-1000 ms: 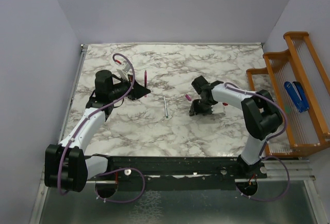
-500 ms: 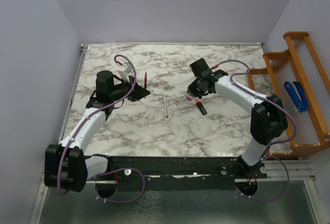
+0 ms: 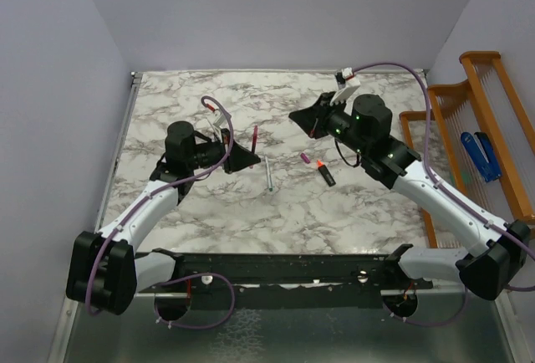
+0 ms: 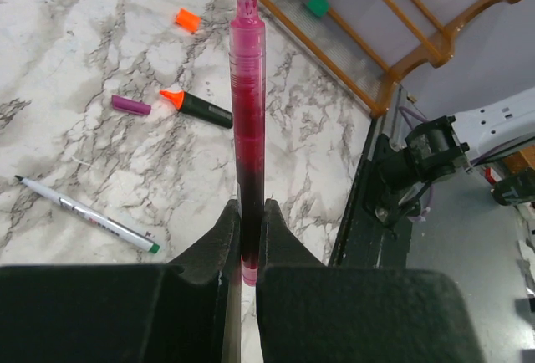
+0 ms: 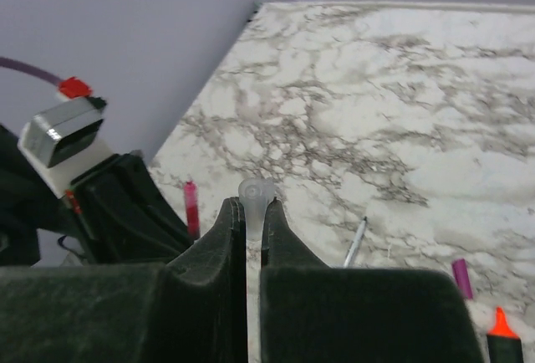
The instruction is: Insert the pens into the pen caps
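Observation:
My left gripper is shut on the lower end of the slim red-pink pen, held off the table with its white tip pointing away. My right gripper is raised and shut on a tiny translucent whitish cap, facing the left gripper and its pen. The silver-grey pen lies on the marble between the arms. The magenta cap and the black marker with orange end lie beside it. The orange cap shows only in the left wrist view.
An orange wooden rack stands off the table's right edge, with a blue object on it. Grey walls close the table at the back and sides. A black rail runs along the near edge.
My right gripper rose from the table by the marker and swung up and left, holding the small cap. My left gripper moved right with the red-pink pen, closer to the right gripper.

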Controlling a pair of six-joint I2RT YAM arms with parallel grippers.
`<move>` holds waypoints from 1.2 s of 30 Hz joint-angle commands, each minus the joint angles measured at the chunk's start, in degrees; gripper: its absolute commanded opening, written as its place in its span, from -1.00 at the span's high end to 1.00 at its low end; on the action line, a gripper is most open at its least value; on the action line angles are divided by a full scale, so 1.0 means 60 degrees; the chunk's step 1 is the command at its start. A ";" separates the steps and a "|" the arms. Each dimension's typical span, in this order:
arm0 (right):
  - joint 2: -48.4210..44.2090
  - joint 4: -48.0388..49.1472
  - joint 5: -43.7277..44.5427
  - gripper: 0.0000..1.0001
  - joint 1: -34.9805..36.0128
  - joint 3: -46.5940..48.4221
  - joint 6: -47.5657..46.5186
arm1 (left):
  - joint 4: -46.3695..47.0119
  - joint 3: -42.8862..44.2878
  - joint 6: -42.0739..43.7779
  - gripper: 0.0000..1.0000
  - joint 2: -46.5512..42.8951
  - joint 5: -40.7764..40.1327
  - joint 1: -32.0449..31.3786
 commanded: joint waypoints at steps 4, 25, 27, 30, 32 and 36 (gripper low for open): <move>-0.0190 0.1147 -0.2886 0.99 0.0020 0.0574 -0.0930 | 0.2466 -0.0512 -0.1430 1.00 -0.0594 0.0550 -0.0772; 0.0053 0.1489 -0.3117 0.99 0.0766 0.0781 -0.0556 | 0.2628 -0.0269 -0.1513 1.00 -0.0930 0.0704 -0.1276; 0.0081 0.1465 -0.3071 0.99 0.0817 0.0786 -0.0581 | 0.2630 -0.0225 -0.1502 1.00 -0.0929 0.0718 -0.1276; 0.0129 0.1479 -0.3006 0.99 0.0855 0.0756 -0.0610 | 0.2630 -0.0176 -0.1487 1.00 -0.0931 0.0713 -0.1276; 0.0161 0.1502 -0.3002 0.99 0.0870 0.0730 -0.0644 | 0.2630 -0.0176 -0.1472 1.00 -0.0965 0.0695 -0.1276; 0.0152 0.1554 -0.2859 0.99 0.0894 0.0676 -0.0730 | 0.2630 -0.0197 -0.1512 1.00 -0.1055 0.0697 -0.1276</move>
